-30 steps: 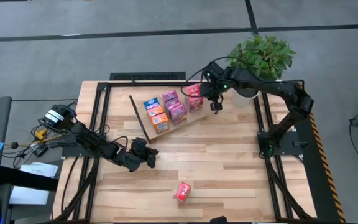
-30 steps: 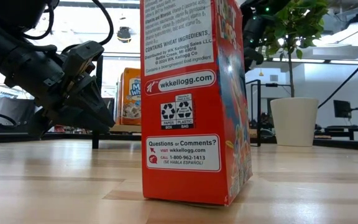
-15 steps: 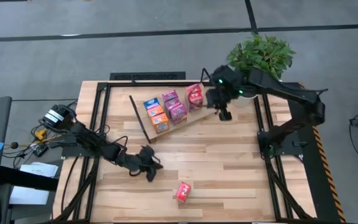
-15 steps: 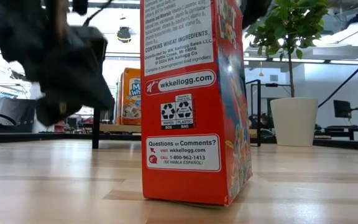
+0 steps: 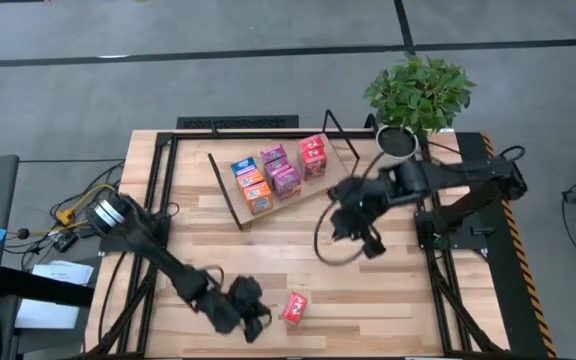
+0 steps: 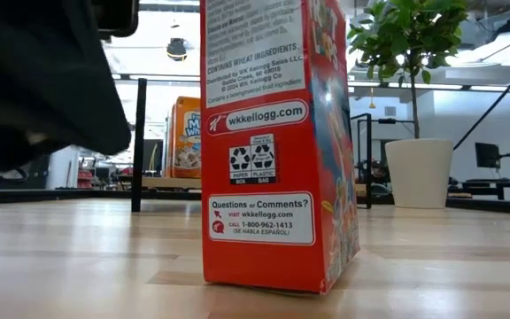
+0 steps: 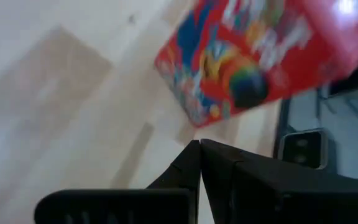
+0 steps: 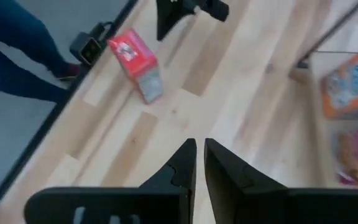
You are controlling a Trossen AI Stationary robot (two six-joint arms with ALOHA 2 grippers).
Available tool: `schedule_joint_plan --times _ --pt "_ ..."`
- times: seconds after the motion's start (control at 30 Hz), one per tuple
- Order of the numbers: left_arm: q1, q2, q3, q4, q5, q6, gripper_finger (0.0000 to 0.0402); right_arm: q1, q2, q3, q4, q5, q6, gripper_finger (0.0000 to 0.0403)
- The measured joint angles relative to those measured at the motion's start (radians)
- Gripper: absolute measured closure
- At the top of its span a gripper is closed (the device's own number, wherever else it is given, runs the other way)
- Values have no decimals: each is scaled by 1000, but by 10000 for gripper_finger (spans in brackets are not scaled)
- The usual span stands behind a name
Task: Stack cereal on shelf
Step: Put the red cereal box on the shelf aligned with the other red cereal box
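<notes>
A lone red cereal box (image 5: 295,308) stands upright on the bench (image 5: 368,280) near its front edge, well apart from the shelf (image 5: 298,200). In the low view the box (image 6: 277,142) fills the middle, its base flat on the wood. On the tilted shelf sit eight more boxes (image 5: 273,172), blue, orange, pink and red. The left claw (image 5: 253,322) is low over the bench just beside the lone box, fingers together and empty; in its wrist view the fingers (image 7: 197,165) point at the box (image 7: 253,62). The right claw (image 5: 353,228) hangs over the bench between shelf and box, fingers (image 8: 182,165) nearly together, holding nothing. A potted plant (image 5: 420,90) stands at the back right corner.
</notes>
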Motion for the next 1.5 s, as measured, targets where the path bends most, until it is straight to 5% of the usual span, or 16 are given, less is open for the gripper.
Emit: schedule_joint_plan --times 0.2,0.43,0.67,1.03,1.17,1.5 --pt "-53 214 172 26 -77 -48 401 141 15 -28 81 85 123 347" --pt "-74 383 314 86 -75 75 401 256 67 -30 133 152 247 347" --pt "-75 408 328 79 -245 1 401 319 115 -30 205 183 255 347" --pt "8 409 331 42 -247 3 401 292 167 -30 241 169 111 343" --pt "27 409 331 5 -233 -5 401 271 179 -31 256 123 40 311" --pt "36 409 329 -90 -248 -72 401 245 236 -28 362 67 -104 158"
